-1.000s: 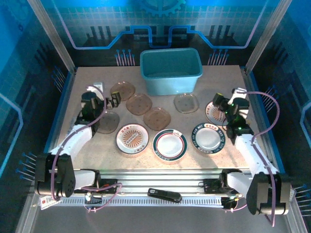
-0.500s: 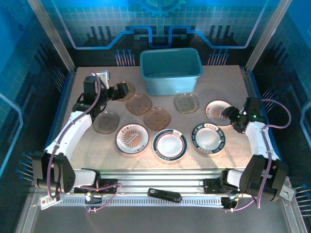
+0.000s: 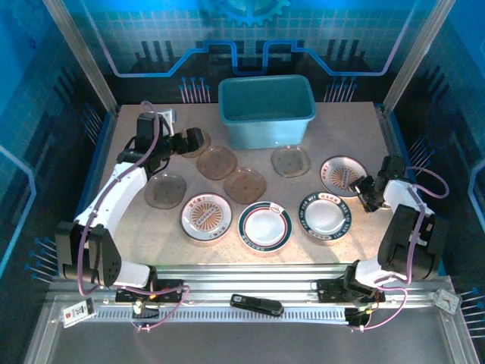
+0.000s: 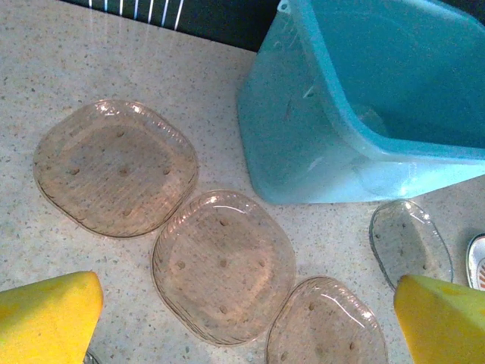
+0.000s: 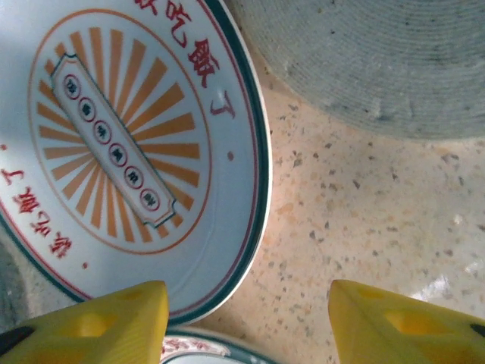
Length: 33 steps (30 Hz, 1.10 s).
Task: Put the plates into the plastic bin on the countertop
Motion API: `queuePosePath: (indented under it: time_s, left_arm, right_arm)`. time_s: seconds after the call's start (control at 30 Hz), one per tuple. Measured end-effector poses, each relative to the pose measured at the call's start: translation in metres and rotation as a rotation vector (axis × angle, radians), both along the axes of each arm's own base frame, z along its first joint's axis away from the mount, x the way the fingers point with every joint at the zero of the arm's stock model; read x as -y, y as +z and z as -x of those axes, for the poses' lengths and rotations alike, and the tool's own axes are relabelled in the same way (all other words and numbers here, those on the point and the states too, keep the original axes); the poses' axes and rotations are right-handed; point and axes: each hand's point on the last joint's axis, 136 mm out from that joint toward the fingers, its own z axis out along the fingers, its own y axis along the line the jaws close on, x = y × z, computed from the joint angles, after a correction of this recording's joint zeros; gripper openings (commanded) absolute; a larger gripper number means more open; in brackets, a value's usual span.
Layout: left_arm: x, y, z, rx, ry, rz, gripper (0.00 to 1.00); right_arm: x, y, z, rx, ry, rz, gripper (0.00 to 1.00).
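On the bench (image 3: 356,125) — teal plastic bin (image 3: 265,135) sits at the far edge, centre. Nine plates (image 3: 245,185) lie flat nearer the arms: five smoky-brown ones closest to the bin, four white patterned ones in a row closer in. Left end effector (image 3: 189,142) hangs by the far-left brown plate (image 4: 114,167), fingers (image 4: 53,315) wide apart. Right end effector (image 3: 362,187) is low at the rightmost white plate (image 5: 114,152) — fingers apart, straddling its rim, not clamped.

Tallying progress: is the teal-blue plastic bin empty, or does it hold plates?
Empty: the teal-blue rectangular plastic bin shows only its bare inside in the top view.
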Motion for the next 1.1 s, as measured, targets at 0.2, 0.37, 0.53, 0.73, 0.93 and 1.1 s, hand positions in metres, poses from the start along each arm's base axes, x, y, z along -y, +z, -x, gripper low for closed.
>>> queuePosePath:
  time_s: [0.2, 0.37, 0.53, 0.73, 0.93, 1.1]
  left_arm:
    - [0.006, 0.003, -0.002, -0.011, -0.008, 0.005, 0.99]
    - [0.012, 0.009, -0.007, -0.006, -0.017, 0.007, 0.99]
    - [0.021, 0.008, -0.009, -0.021, -0.036, 0.002, 0.99]
    - [0.035, 0.008, -0.013, -0.037, -0.057, -0.013, 0.99]
    - [0.045, 0.002, -0.012, -0.063, -0.068, -0.031, 0.99]
    - [0.046, 0.008, -0.014, -0.060, -0.062, -0.045, 0.99]
  right_arm:
    - [0.005, -0.011, -0.011, 0.009, -0.028, -0.003, 0.57]
    - [0.009, -0.020, -0.018, 0.012, -0.039, 0.003, 0.55]
    - [0.011, -0.025, -0.019, -0.001, -0.053, 0.005, 0.52]
    - [0.013, -0.027, -0.018, -0.009, -0.063, 0.010, 0.46]
    - [0.015, -0.028, -0.016, -0.039, -0.068, 0.015, 0.37]
    - [0.016, -0.030, -0.015, -0.054, -0.071, 0.017, 0.28]
